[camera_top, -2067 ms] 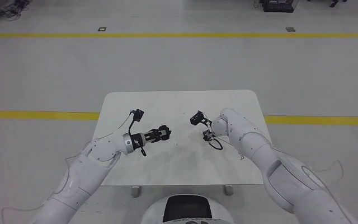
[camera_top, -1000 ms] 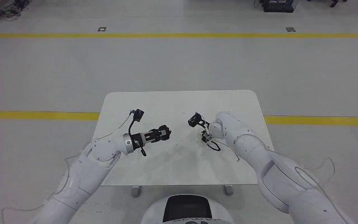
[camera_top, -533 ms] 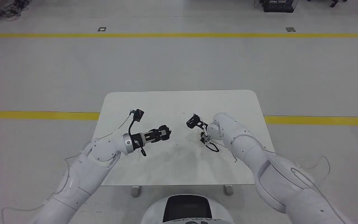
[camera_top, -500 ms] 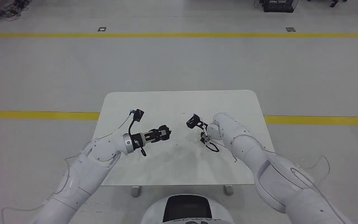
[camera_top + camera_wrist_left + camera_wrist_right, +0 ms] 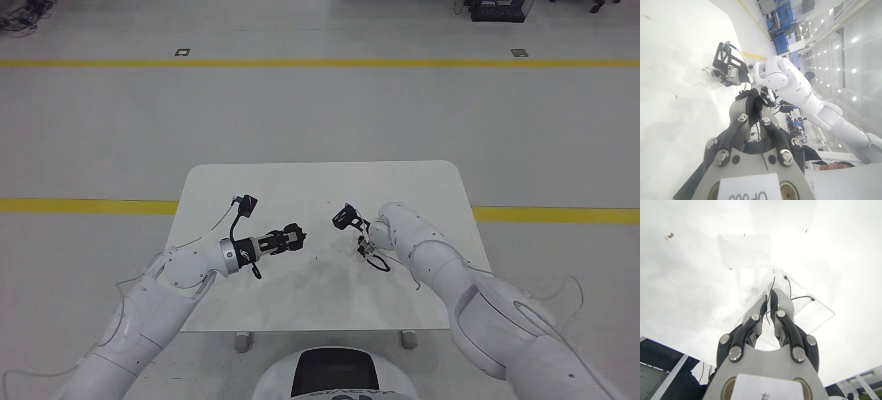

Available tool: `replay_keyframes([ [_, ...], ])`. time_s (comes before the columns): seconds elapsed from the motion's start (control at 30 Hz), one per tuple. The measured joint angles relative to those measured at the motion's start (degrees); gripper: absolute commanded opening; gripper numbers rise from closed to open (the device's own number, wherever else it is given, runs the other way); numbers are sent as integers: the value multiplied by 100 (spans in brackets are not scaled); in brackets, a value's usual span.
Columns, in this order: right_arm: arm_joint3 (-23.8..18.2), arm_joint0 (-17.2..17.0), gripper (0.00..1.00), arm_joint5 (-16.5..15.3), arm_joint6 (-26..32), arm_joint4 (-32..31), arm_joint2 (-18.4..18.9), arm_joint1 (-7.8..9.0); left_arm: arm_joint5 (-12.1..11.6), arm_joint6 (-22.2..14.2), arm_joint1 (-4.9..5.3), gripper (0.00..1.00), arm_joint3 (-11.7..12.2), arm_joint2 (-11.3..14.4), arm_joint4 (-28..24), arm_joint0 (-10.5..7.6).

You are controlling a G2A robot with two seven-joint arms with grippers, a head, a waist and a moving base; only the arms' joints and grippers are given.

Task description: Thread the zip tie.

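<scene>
Right end effector (image 5: 768,295) is slightly open around the black zip tie (image 5: 774,281) over the clear plate (image 5: 822,313) on the bench (image 5: 687,275). Left end effector (image 5: 753,97) is hovering, fingers together. Judgement: the grip is needing steadiness, the tail feeding slowly.

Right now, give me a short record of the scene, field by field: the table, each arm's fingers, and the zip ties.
Surface: white table
Left gripper: over the table, fingers closed; whether they hold anything is unclear
Right gripper: over the clear plate, fingers slightly apart around a thin black zip tie
Spare ties: black, lying on the clear plate
Threading: no finished loop visible
</scene>
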Motion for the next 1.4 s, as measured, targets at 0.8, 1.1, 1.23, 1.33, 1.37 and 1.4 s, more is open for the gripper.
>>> replay_keyframes([
  [0.8, 243, 28, 15, 28, -259, -135, 103, -121, 0, 0, 0, 0, 0, 0, 0, 0],
  [1.1, 304, 4, 9, 20, -224, -189, 127, -167, 0, 0, 0, 0, 0, 0, 0, 0],
  [1.23, 338, 10, 0, 47, -204, -214, 138, -189, 0, 0, 0, 0, 0, 0, 0, 0],
  [1.33, 367, 18, 0, 57, -207, -235, 151, -203, 0, 0, 0, 0, 0, 0, 0, 0],
  [1.37, 374, 22, 0, 60, -208, -241, 155, -206, 0, 0, 0, 0, 0, 0, 0, 0],
  [1.4, 380, 26, 0, 67, -208, -249, 158, -209, 0, 0, 0, 0, 0, 0, 0, 0],
])
